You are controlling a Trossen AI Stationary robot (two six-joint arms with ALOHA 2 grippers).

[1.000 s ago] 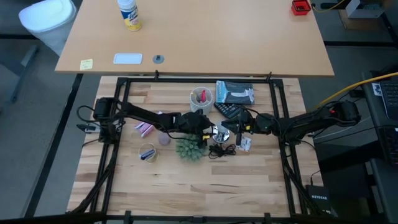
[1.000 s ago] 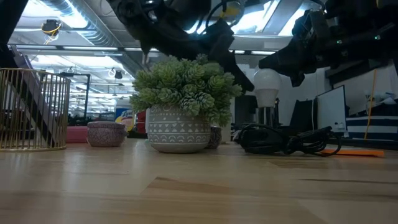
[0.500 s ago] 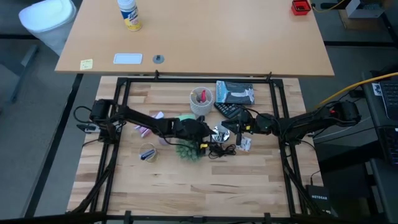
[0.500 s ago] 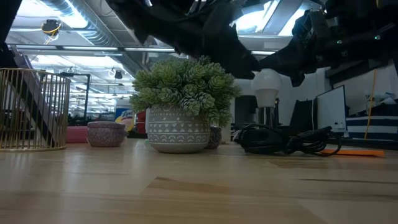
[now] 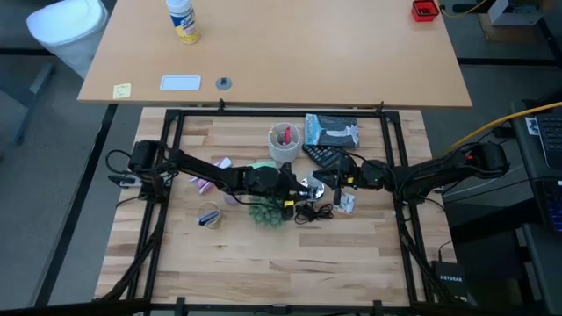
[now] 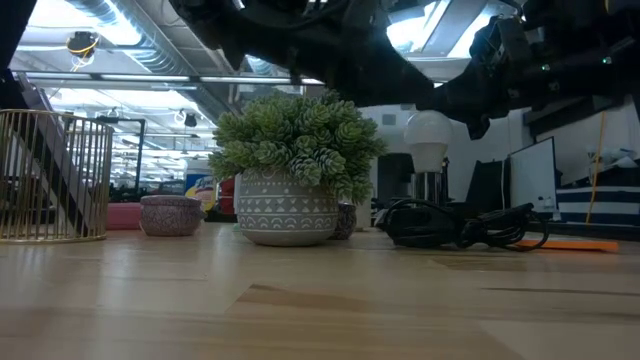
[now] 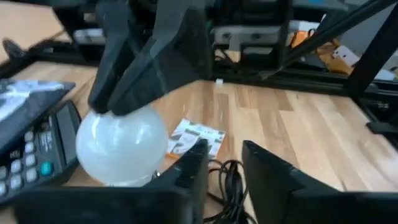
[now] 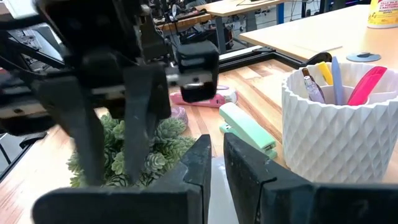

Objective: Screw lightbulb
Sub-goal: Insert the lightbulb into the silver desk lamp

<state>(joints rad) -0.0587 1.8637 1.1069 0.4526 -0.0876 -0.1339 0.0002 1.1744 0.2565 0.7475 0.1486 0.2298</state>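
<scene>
The white lightbulb [image 7: 121,146] stands dome up just right of the table's middle, also seen in the low view [image 6: 427,135]. My right gripper [image 8: 216,146] reaches in from the right [image 5: 323,182] and is nearly shut beside it. My left gripper [image 7: 225,152] reaches in from the left over the potted plant [image 5: 297,186]. It hovers beside the bulb with a gap between its fingers; only the black cord [image 7: 227,180] and the table show in that gap. The shiny socket dish [image 5: 309,187] lies under the bulb. My right gripper has the tips of its two fingers at the bulb's rounded glass top [image 7: 134,118]. They come down from above, slanting in from the table's right. The bulb stays upright with its neck [image 6: 428,160] pointing down; its base is hidden.
A potted green plant [image 6: 295,150] stands under my left arm. A white pen cup [image 5: 284,140], a calculator [image 5: 327,156] and a green stapler [image 8: 245,130] sit toward the far side. The coiled cord [image 6: 450,225] lies by the socket, a gold wire basket [image 6: 50,175] at left.
My left gripper has moved toward the table's right edge, over the plant and up to the lightbulb. The right gripper and the bulb have kept still.
</scene>
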